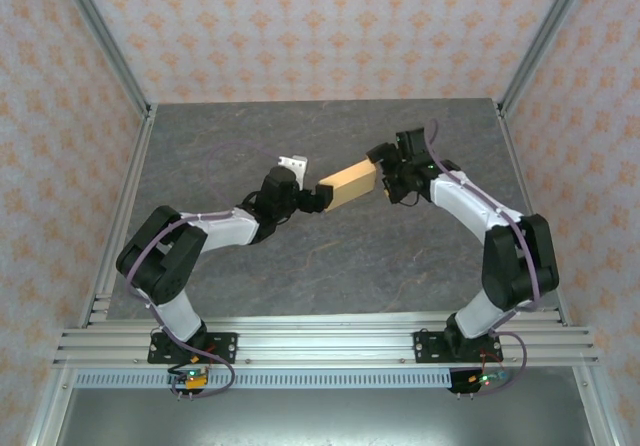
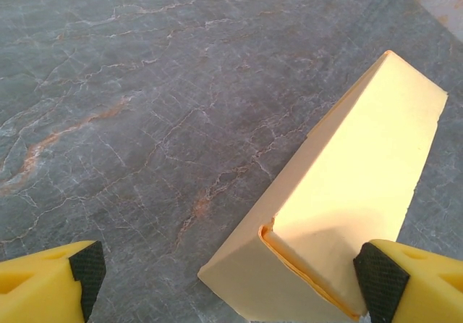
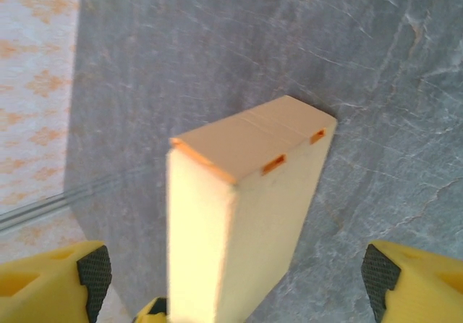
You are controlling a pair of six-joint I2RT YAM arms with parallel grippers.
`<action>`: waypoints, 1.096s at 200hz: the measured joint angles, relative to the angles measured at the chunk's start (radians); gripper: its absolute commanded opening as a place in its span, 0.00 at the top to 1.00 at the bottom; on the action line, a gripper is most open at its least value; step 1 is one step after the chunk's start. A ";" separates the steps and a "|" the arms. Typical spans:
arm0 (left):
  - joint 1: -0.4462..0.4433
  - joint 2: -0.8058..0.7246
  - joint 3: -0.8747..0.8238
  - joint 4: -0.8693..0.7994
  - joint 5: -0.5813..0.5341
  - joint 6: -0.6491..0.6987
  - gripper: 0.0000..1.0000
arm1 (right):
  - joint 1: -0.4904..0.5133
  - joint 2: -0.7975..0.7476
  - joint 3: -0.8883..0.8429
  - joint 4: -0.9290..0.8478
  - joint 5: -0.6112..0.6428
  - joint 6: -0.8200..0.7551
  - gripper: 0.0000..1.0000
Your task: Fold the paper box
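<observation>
The paper box is a closed, flat, light orange-tan carton at the middle of the table, lying between both grippers. My left gripper sits at its left end, open. In the left wrist view the paper box leans against the right pad, while the left pad is far from it. My right gripper is at the other end, also open. In the right wrist view the paper box stands on edge between the pads, with a gap on each side. Two small tab slots show near its far end.
The table is grey marbled stone, bounded by an aluminium frame and patterned walls. A rail structure carrying both arm bases runs along the near edge.
</observation>
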 measured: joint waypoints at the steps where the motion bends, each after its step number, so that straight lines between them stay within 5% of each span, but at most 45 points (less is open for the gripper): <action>1: -0.001 0.000 -0.001 0.001 0.000 0.001 0.08 | 0.000 -0.002 0.001 -0.001 0.000 0.000 0.07; 103: -0.058 -0.026 -0.090 -0.088 -0.097 0.090 0.05 | -0.069 0.123 0.035 -0.049 -0.149 0.114 0.00; 136: -0.058 -0.142 -0.120 -0.244 -0.217 0.094 0.04 | -0.134 0.082 0.115 -0.108 -0.070 -0.119 0.02; 166: -0.055 -0.347 -0.062 -0.347 -0.344 0.145 0.00 | -0.164 -0.113 0.085 -0.086 0.075 -0.413 0.01; 219: 0.075 -0.540 -0.069 -0.349 -0.543 0.276 0.00 | -0.143 -0.591 -0.391 0.383 0.368 -0.947 0.01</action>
